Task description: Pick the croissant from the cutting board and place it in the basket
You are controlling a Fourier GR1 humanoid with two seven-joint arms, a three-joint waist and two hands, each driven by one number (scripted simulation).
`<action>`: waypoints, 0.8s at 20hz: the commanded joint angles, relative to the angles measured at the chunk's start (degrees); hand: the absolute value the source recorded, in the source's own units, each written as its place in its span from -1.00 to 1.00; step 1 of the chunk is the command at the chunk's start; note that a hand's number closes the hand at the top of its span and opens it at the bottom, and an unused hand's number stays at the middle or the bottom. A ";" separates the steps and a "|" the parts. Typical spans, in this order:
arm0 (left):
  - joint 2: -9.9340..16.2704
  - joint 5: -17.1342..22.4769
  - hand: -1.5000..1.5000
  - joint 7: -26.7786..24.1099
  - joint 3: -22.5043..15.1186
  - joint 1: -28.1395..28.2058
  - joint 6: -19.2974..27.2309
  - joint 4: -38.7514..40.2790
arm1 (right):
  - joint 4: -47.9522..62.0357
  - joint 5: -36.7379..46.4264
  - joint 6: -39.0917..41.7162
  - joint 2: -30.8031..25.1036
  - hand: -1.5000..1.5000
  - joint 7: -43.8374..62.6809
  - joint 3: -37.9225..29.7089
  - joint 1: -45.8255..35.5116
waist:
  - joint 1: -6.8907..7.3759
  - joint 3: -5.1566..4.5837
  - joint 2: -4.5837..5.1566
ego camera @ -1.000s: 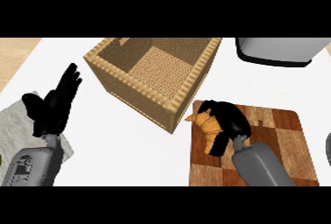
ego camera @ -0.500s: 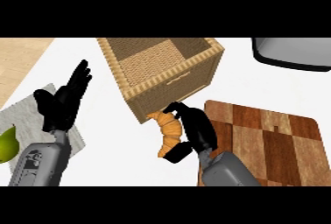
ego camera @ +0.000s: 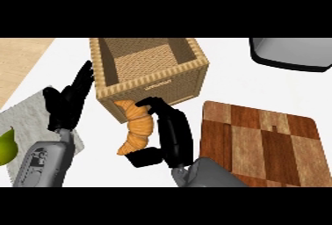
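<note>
The right black hand (ego camera: pixel 172 132) is curled around the golden-brown curved croissant (ego camera: pixel 136 127), with fingers over its upper end and the thumb under its lower end, so the croissant is held above the white desk (ego camera: pixel 240 88) and not on the board. The top end of the croissant is just beside the near wall of the square woven wicker basket (ego camera: pixel 150 66), close to its lower left corner, but the croissant is outside the basket. To the right of the hand lies the wooden cutting board of dark and light brown blocks (ego camera: pixel 259 140), with nothing on it. The left black hand (ego camera: pixel 68 103) is at the left side of the view, open with straight fingers that point up, and it holds nothing. Under its grey forearm there is a grey cloth-like mat (ego camera: pixel 26 121), and a green rounded fruit (ego camera: pixel 5 147) shows at the left edge. A dark grey object (ego camera: pixel 292 52) sits at the far right.
</note>
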 commanded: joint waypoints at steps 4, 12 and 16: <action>0.87 -0.28 0.00 0.18 1.22 -1.04 0.57 1.31 | 2.16 2.74 -10.56 0.13 1.00 14.93 3.69 -13.19 | -1.19 -0.37 -0.65; 0.47 -0.57 0.00 -0.56 0.84 -1.28 0.55 2.21 | 9.01 4.40 -18.11 0.12 1.00 25.68 -0.12 -26.92 | -0.88 -0.44 -0.27; 0.10 -0.33 0.00 -0.05 1.24 -2.71 0.98 3.12 | 15.92 5.51 -16.51 0.12 1.00 31.31 -2.93 -36.19 | -1.36 -0.50 -0.10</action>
